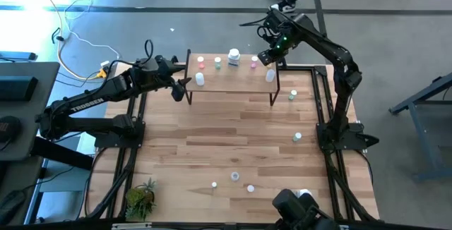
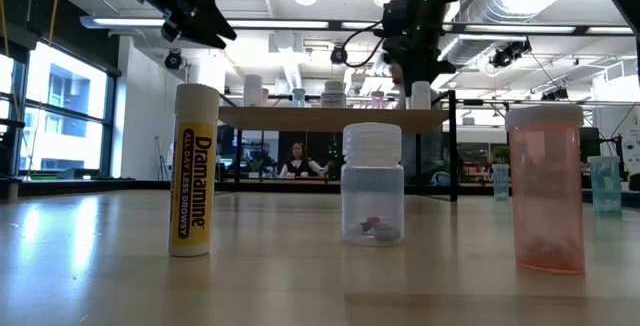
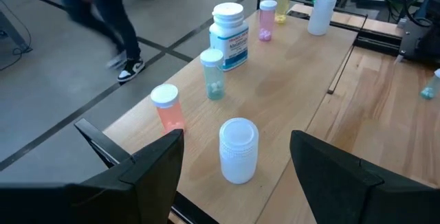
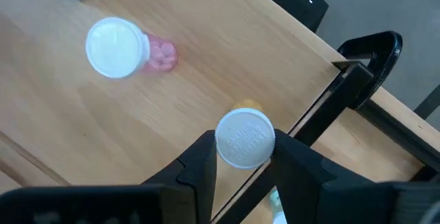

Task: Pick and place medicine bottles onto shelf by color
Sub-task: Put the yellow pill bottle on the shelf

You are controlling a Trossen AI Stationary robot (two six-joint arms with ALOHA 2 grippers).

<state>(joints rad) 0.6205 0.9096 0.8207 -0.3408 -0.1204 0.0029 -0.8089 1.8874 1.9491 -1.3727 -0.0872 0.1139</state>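
- The right gripper point(image 4: 245, 157) is pinched on a white-capped bottle point(image 4: 245, 138) with yellowish contents, held over the right end of the shelf point(image 1: 233, 82).
- The left gripper point(image 3: 237, 162) hangs at the shelf's left end with its fingers spread wide and nothing between them; a white bottle point(image 3: 238, 150) stands on the board just ahead of it.
- Nearest on the table: a yellow tube point(image 2: 195, 170), a clear bottle point(image 2: 372, 198) and a pink bottle point(image 2: 545, 186).
- Farther back, the shelf carries a pink bottle point(image 3: 168, 107), a green one point(image 3: 212, 74) and a big labelled bottle point(image 3: 229, 35).
- Beyond the table a person point(image 2: 297, 160) sits.
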